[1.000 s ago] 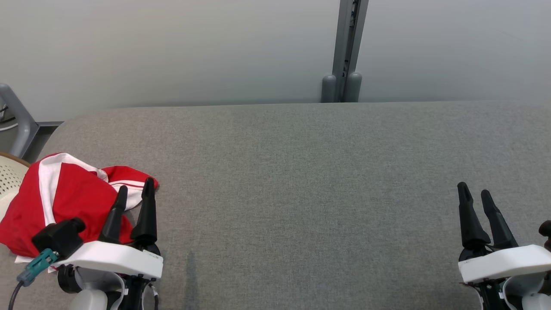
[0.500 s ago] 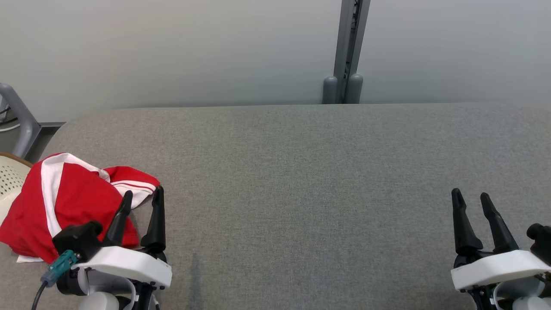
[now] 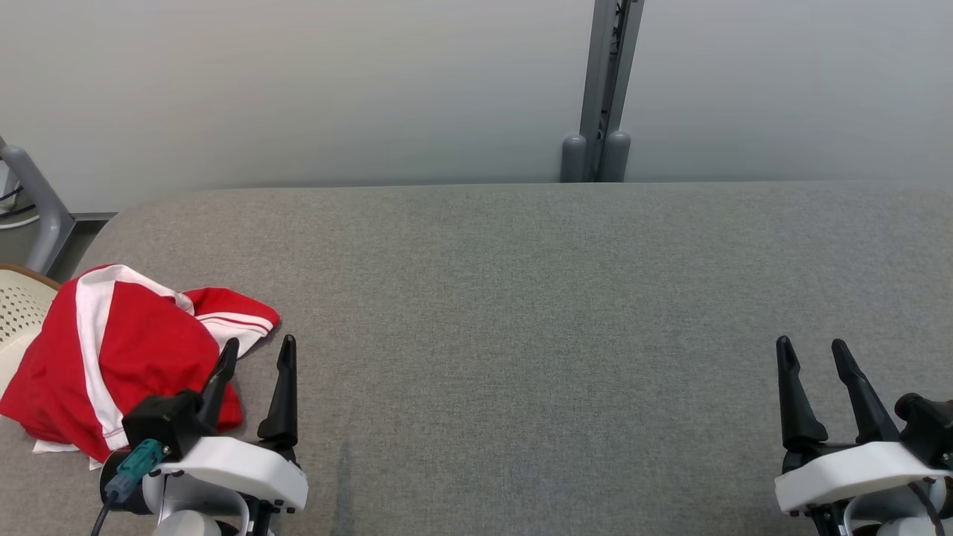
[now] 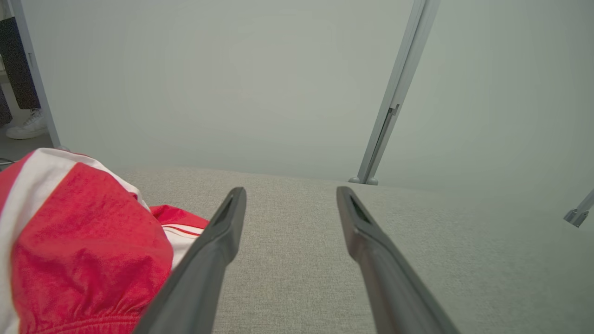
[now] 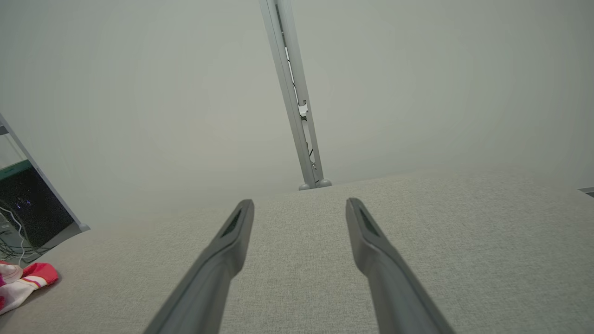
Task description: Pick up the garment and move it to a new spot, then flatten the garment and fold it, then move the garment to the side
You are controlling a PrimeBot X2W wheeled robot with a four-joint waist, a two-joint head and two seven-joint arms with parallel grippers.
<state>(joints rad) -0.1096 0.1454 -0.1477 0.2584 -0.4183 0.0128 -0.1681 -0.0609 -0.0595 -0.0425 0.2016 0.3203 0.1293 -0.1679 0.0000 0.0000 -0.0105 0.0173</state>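
- The garment (image 3: pixel 112 357), a red top with white stripes, lies crumpled in a heap at the left end of the grey tabletop (image 3: pixel 521 298), close to its left edge.
- The left hand (image 3: pixel 258 346) hangs just beside the heap's right side, released and empty. In the left wrist view the garment (image 4: pixel 83 250) sits left of the spread fingers, not between them.
- The right hand (image 3: pixel 810 344) is well apart at the far right, likewise released and holding nothing.
- The step in hand looks like the first pick-up. To do it well, I judge the left hand should swing left until the heap lies between its fingers. It should come down on a thick bunched fold rather than the thin striped edge, and clench deep so the cloth does not slip on the lift.
- The bare middle of the tabletop offers the new spot.
- Against a second ago, the left hand has drawn back and rightward: then both fingertips overlapped the red cloth, now only the left one crosses its edge. The right hand has drawn back slightly. The camera has shifted a little too, and the heap looks unchanged.
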